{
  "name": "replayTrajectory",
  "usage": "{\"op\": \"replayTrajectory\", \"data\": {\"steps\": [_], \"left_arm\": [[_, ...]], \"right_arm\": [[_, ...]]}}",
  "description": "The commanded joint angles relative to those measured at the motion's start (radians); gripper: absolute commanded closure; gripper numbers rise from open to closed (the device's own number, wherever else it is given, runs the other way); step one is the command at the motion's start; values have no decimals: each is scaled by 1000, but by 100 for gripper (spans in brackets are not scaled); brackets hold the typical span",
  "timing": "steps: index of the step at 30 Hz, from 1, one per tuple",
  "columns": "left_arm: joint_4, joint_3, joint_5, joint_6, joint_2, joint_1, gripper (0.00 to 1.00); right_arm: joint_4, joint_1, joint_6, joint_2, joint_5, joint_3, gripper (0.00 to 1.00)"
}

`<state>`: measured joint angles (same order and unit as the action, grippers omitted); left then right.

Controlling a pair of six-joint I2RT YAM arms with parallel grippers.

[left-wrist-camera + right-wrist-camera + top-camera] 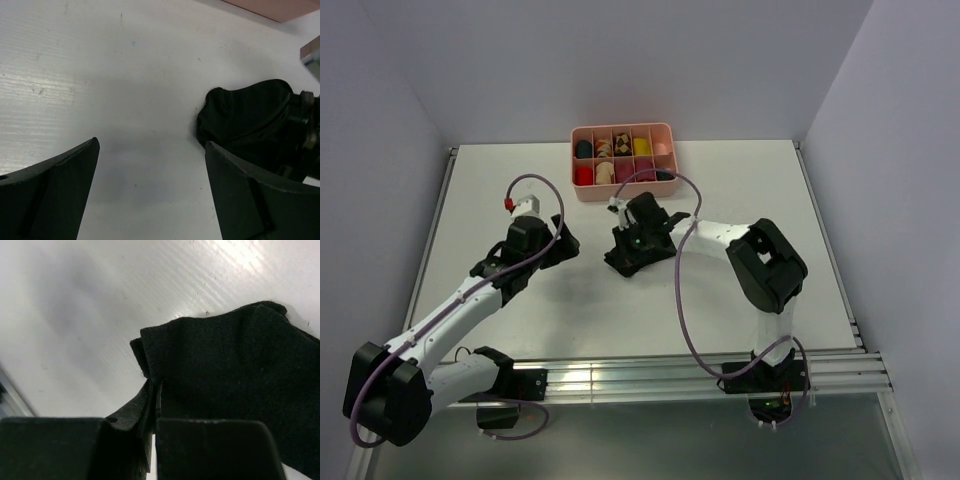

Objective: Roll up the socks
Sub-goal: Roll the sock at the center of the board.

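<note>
A black sock [623, 264] lies bunched on the white table [500, 180] near the middle. My right gripper [633, 243] sits on top of it and is shut on it. In the right wrist view the fingers [142, 407] pinch a folded edge of the black sock [240, 370], which spreads up and to the right. My left gripper [566, 246] stands open just left of the sock, not touching it. In the left wrist view the open gripper [151, 145] has bare table between its fingers, and the black sock [240, 117] shows past the right finger [250, 195].
A pink divided tray [666, 130] stands at the back of the table, with several coloured rolled items in its compartments. A corner of the tray [270, 7] shows in the left wrist view. Grey walls close in the table on three sides.
</note>
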<state>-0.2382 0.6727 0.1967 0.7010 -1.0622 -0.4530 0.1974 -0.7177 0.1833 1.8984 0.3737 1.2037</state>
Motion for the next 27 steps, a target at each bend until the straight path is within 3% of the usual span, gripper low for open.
{"op": "replayTrajectory", "data": {"steps": [1,13,23,27], "left_arm": [[65,-18,-65,25,-27,2,10],[137,-21,-111,34,-200,-59,28],[197,64,-106,0,-403,-138,36],[209,93,-102,-20,-479,-162,38]], "right_arm": [[-99,70,105,-30,253,-6,100],[-194,202,268,157,519,-39,100],[-280,261,340,241,602,-62,100],[-242,268,317,249,596,-40,100]]}}
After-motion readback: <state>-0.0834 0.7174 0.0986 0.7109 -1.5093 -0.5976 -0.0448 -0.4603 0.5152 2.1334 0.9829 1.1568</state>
